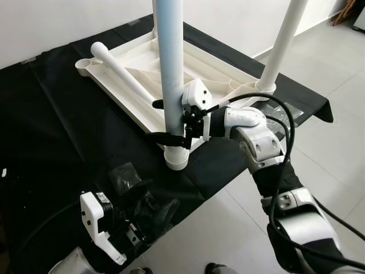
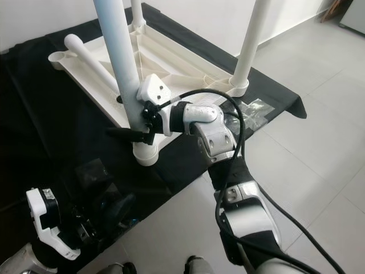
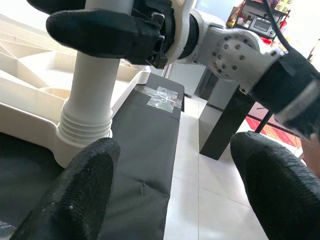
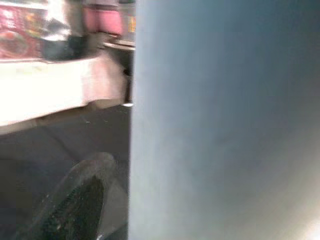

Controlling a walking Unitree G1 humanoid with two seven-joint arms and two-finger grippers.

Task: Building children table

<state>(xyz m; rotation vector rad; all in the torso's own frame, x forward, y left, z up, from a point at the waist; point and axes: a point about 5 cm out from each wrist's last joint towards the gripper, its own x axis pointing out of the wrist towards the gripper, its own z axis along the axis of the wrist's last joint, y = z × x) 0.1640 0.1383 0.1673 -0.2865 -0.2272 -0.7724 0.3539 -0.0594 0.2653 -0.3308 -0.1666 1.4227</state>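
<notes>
A white children's table top (image 1: 142, 57) lies upside down on a black cloth (image 1: 51, 125). One white leg (image 1: 171, 63) stands upright in the near corner socket (image 1: 176, 158), and another leg (image 1: 280, 45) stands at the right corner. A loose leg (image 1: 120, 68) lies slanted across the underside. My right gripper (image 1: 162, 121) is open around the near leg just above the socket, one black finger (image 1: 165, 137) in front of it and one behind. My left gripper (image 3: 175, 170) hangs low at the near left, open and holding nothing, facing that socket.
Crumpled clear plastic bags (image 1: 129, 174) lie on the cloth by my left arm, and another bag (image 2: 251, 108) lies near the right corner. Pale tiled floor (image 1: 331, 91) runs along the cloth's right and near edges. A white wall stands behind.
</notes>
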